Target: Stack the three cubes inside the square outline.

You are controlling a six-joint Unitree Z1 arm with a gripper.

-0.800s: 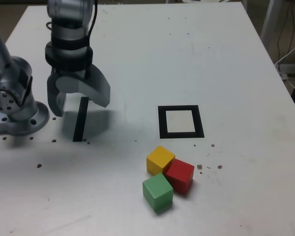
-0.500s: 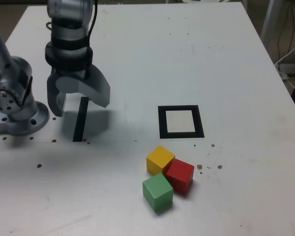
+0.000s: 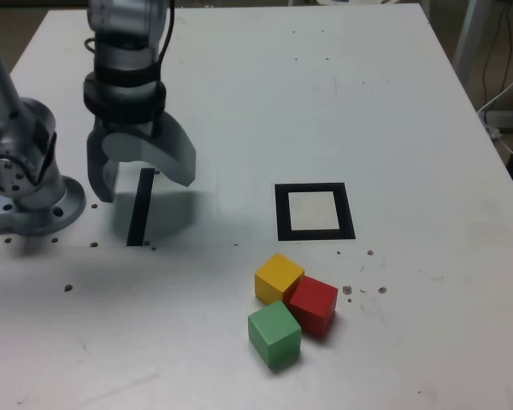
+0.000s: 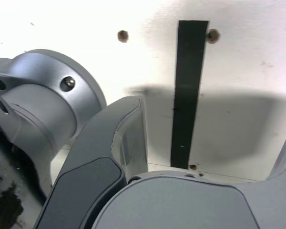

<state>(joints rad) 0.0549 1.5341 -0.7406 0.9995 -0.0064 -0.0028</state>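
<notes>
White tabletop (image 3: 239, 102) formed the work surface, pitted with small holes and specks. Nearest the camera lay the three cubes in a tight cluster: the yellow cube (image 3: 279, 277) farthest back, the red cube (image 3: 313, 306) touching it on the exterior view's right, and the green cube (image 3: 274, 334) in front, against both. None was stacked. Just behind the cluster lay the square outline (image 3: 315, 211), its white centre unoccupied. Well apart, toward the exterior view's left, the gripper (image 3: 138, 186) hung over the narrow black strip (image 3: 138, 207), beside the arm's base (image 3: 30, 184); its jaws were spread wide and held nothing.

By this evidence the task stood at its first step, the approach, with no cube yet picked. The next move would call for travel across to the cluster and a descent onto one cube, probably an outer one, since the touching faces leave little finger clearance.

Compared with the earlier frames, the gripper had barely moved; the cubes had not moved.
</notes>
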